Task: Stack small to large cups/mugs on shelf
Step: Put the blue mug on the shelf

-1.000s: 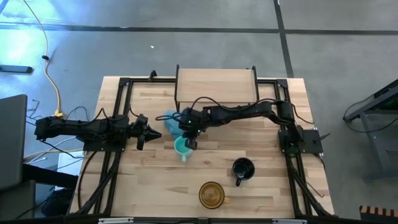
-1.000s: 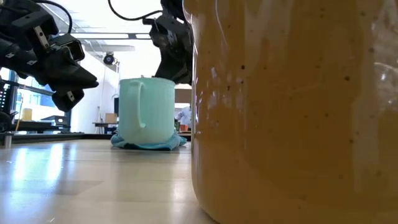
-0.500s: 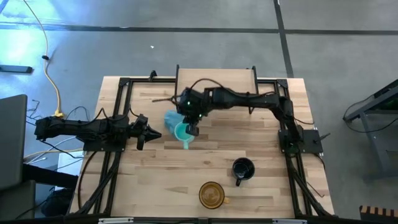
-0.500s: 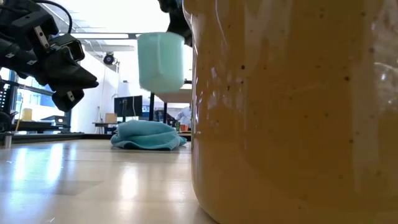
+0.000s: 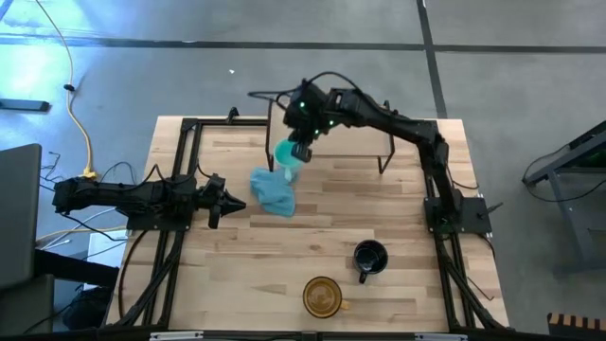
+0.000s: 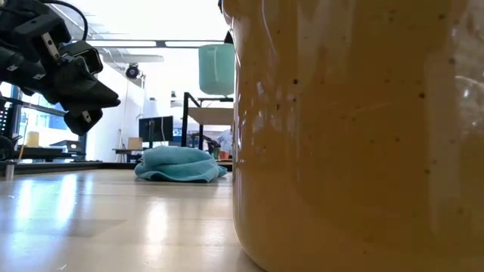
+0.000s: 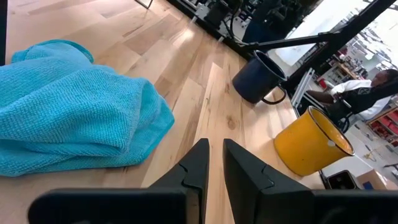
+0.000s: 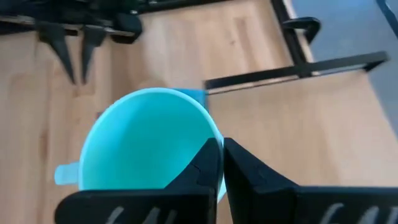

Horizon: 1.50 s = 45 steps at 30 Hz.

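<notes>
Amber-brown mug (image 5: 322, 296) sits nearest, at the table's front edge, its glazed wall filling most of the low view; the black mug (image 5: 369, 257) stands just behind it toward the right. Farther back, the left gripper (image 5: 227, 201) waits low over the table, fingers pressed nearly together, pointing at the crumpled blue-teal cloth (image 5: 273, 190) lying just beside it. Beyond the cloth, the right gripper (image 5: 301, 152) holds the small turquoise mug (image 5: 288, 154) in the air, fingers pinching its rim with one inside and one outside, mouth up. The mug hangs at the front edge of the shelf (image 5: 355, 133), near its left end, bottom above board level in the low view. The board lies just behind the mug, so the placement probably calls for carrying it backward and then lowering; the right arm alone is positioned for it.
</notes>
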### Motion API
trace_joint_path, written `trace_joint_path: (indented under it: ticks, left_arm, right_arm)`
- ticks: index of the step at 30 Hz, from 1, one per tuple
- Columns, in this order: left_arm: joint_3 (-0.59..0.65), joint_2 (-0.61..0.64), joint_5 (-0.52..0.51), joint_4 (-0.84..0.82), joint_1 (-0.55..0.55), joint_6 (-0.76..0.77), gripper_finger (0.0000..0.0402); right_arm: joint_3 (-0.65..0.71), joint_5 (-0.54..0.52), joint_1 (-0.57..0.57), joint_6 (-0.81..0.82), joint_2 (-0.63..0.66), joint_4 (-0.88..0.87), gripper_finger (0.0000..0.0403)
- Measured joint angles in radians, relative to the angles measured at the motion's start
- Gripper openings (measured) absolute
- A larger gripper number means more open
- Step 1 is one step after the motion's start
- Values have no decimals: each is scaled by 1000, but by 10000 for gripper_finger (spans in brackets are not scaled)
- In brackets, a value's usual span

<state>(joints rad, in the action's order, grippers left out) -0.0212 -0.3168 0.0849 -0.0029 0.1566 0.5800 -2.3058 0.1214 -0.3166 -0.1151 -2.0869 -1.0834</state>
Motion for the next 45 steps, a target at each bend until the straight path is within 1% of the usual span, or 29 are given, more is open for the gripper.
trace_joint_path:
  ticks: [6,13,18,21,26,29,37,45]
  left_arm:
    - [0,0,-1,0,0,0,37]
    - [0,0,-33,-1,0,-8,37]
    - [0,0,-45,-1,0,-8,37]
    - [0,0,-55,-1,0,-8,37]
    - [0,0,-83,-1,0,-2,37]
    - [0,0,-100,-1,0,0,37]
    - [0,0,-137,0,0,4,37]
    - [0,0,-149,0,0,26,37]
  right_arm:
    - [0,43,-76,-56,0,9,0]
    - [0,120,-145,-102,0,85,0]
    - [0,132,-185,-146,0,127,0]
    - [0,179,-214,-148,0,139,0]
    - [0,188,-246,-170,0,139,0]
    - [1,228,-260,-174,0,138,0]
    - [1,230,-263,-207,-5,139,0]
    - [2,230,-248,-208,-76,159,0]
